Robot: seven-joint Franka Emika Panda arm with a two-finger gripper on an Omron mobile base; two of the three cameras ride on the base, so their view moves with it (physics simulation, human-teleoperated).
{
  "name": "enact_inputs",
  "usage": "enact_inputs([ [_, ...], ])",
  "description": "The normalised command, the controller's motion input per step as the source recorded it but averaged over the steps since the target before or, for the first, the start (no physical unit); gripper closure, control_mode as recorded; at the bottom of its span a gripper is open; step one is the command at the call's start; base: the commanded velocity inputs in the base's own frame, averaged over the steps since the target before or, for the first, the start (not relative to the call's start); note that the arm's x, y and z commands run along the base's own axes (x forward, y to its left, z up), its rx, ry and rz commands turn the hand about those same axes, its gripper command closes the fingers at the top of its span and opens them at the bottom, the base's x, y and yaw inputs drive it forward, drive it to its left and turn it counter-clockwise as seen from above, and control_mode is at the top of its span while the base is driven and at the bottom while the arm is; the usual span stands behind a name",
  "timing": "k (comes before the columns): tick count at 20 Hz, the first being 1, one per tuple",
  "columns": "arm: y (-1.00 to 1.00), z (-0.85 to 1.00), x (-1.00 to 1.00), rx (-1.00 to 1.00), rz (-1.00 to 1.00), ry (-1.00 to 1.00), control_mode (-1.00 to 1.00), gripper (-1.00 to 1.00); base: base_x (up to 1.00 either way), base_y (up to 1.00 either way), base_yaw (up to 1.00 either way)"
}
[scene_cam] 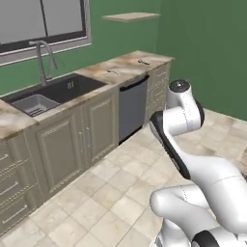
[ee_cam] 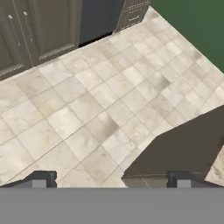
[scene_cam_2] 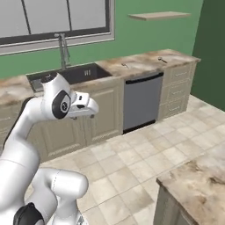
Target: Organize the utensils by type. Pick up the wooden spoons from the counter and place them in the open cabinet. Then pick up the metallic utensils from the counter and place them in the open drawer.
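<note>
Gripper [ee_cam: 111, 179] hung wide open and empty over floor, far from the counter [scene_cam: 126, 65]; the base needed driving closer before reaching for any utensil.

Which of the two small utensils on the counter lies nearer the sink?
The one left of the dishwasher, closer to the sink. The other lies farther right, near the counter's end.
</note>
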Motion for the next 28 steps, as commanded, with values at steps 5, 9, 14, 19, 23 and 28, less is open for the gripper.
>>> enact_inputs([
  [5,0.0,0.0,0.0,0.0,0.0,0.0,1.0,-1.0,0.99,0.29,-0.34],
  [9,0.0,0.0,0.0,0.0,0.0,0.0,1.0,-1.0,0.98,0.04,-0.24],
  [14,0.0,0.0,0.0,0.0,0.0,0.0,1.0,-1.0,1.0,-0.23,-0.02],
  [19,0.0,0.0,0.0,0.0,0.0,0.0,1.0,-1.0,1.0,-0.34,0.0],
  [23,0.0,0.0,0.0,0.0,0.0,0.0,1.0,-1.0,1.0,-0.31,0.08],
  [28,0.0,0.0,0.0,0.0,0.0,0.0,1.0,-1.0,1.0,-0.08,0.39],
])
